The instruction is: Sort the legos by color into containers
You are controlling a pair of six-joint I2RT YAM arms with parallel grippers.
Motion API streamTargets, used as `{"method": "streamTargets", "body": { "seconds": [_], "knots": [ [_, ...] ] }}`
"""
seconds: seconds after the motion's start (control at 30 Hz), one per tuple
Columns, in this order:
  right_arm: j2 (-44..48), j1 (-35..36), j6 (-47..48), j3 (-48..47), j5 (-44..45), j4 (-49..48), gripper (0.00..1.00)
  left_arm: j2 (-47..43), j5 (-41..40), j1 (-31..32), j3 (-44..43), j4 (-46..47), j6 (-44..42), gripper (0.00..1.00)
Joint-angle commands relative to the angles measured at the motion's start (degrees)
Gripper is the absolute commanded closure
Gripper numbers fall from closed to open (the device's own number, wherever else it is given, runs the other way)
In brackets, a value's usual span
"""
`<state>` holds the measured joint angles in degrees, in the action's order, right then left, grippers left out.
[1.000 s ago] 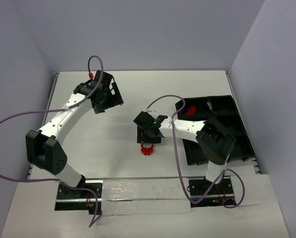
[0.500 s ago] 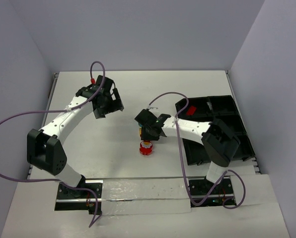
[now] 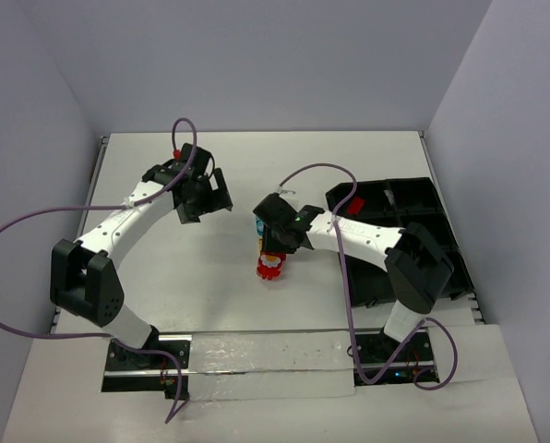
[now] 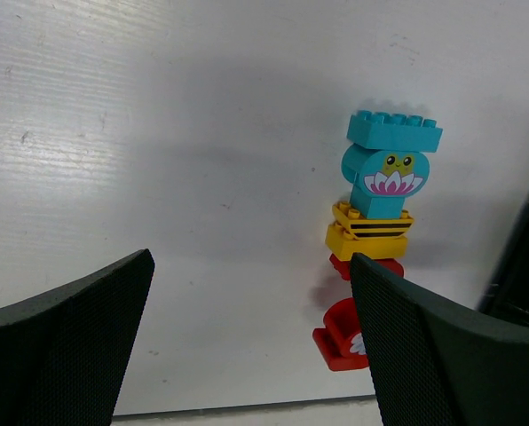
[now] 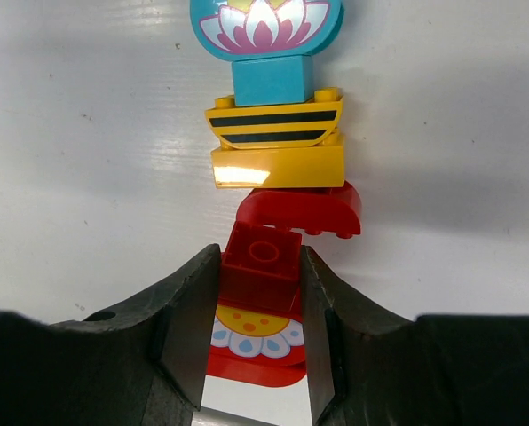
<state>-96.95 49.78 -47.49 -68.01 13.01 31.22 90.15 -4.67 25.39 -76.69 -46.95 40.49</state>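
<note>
White arm links point(image 3: 118, 220), black joints — purple cables point(image 3: 21, 221), black gripper point(image 5: 260, 342)

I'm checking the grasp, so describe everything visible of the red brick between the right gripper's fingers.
The red brick is small, square, glossy plastic with one round stud showing. Fingers of the right gripper press both its flanks. It sits between a curved red piece and a flower-printed red piece, above the table.

Two cyan legos point(image 4: 394, 133), two yellow legos point(image 4: 367, 236), one red lego point(image 4: 340, 334) (tabletop)
</note>
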Motion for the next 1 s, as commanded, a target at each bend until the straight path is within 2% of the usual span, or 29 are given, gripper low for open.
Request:
{"method": "streamTargets", "body": {
  "seconds": [0.0, 0.1, 0.17, 0.4, 0.53, 0.87, 0.97],
  "knots": [
    [2.6, -2.1, -0.8, -2.3, -1.3, -0.7, 0.55, -2.1, 5.5, -0.1, 1.5, 4.4, -1.9, 0.01],
    [2.9, -4.7, -0.8, -3.1, -3.5, -1.3, 0.55, -3.8, 17.0, -0.1, 4.5, 9.1, -4.2, 0.01],
    [3.5, -6.1, -0.6, -4.2, -4.8, -1.6, 0.55, -6.5, 23.7, -0.1, 8.8, 15.5, -4.4, 0.01],
    [5.5, -10.8, -0.2, -6.4, -7.9, -2.0, 0.55, -9.6, 40.1, -0.1, 20.0, 31.0, 1.3, 0.01],
    [6.0, -11.4, 0.2, -7.5, -8.4, -1.6, 0.54, -9.8, 42.7, 0.6, 22.5, 36.7, 3.2, 0.01],
    [6.0, -11.4, -0.1, -9.5, -10.6, -1.7, 0.55, -4.9, 41.4, 2.4, 20.5, 39.8, 4.9, 0.01],
    [6.4, -11.5, -0.1, -9.6, -10.9, -1.5, 0.55, -3.3, 40.6, 3.0, 19.7, 40.7, 5.4, 0.05]
  ]
}}
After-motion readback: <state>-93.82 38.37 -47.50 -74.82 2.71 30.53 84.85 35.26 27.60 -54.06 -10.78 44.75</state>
